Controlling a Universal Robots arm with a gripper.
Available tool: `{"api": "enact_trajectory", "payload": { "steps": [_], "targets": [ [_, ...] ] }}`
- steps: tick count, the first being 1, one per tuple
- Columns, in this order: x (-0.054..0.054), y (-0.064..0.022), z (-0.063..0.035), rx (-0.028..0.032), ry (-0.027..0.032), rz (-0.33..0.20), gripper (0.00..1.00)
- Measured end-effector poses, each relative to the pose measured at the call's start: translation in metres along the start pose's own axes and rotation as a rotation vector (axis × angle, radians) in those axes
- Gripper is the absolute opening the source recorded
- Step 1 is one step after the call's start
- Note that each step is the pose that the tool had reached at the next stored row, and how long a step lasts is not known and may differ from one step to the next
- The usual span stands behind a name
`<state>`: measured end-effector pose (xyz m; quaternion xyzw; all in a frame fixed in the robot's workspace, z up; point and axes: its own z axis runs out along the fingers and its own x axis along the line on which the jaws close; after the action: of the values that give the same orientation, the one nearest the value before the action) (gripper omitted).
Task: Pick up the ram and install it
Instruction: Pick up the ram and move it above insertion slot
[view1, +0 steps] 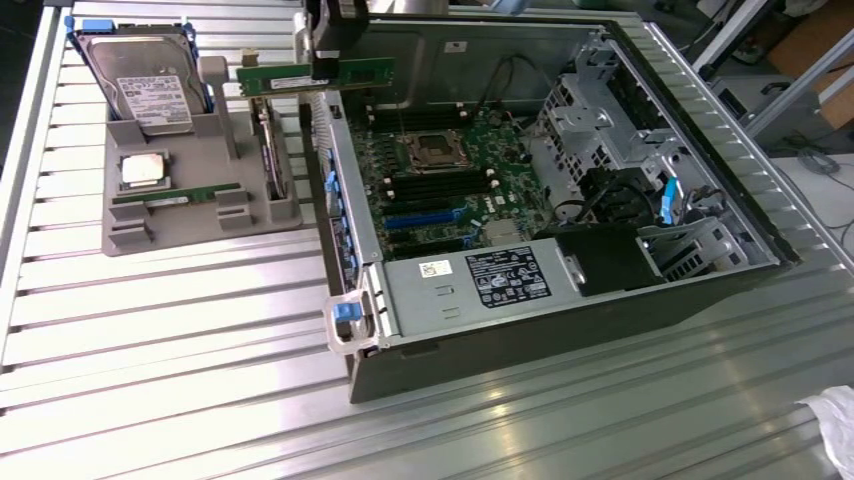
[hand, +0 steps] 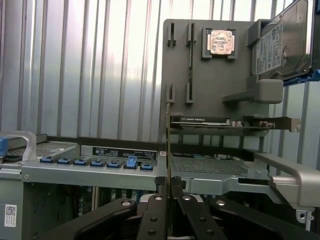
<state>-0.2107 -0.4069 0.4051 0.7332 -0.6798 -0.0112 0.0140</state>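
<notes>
The table (view1: 160, 330) is made of ribbed silver metal slats with long parallel grooves, and bright glare streaks across them. Past its edge at the exterior view's right are pale metal frame bars (view1: 801, 92), a brown cardboard box (view1: 817, 38) and, in the near corner, what may be a white cloth (view1: 834, 415).

exterior — high, oblique | wrist — low, near; both see case (view1: 534, 345)

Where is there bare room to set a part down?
Slatted metal table is bare nearer the camera than the grey parts holder, on the exterior view's left of the open grey computer case, and along the case's near side. Crowded: inside the case, and the holder-to-case gap.
</notes>
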Motion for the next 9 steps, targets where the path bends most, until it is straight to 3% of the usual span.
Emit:
{"api": "enact_trajectory", "payload": {
  "steps": [9],
  "targets": [
    [0.0004,-0.0053,-0.0002,0.0001,-0.0001,0.0,0.13]
  ]
}}
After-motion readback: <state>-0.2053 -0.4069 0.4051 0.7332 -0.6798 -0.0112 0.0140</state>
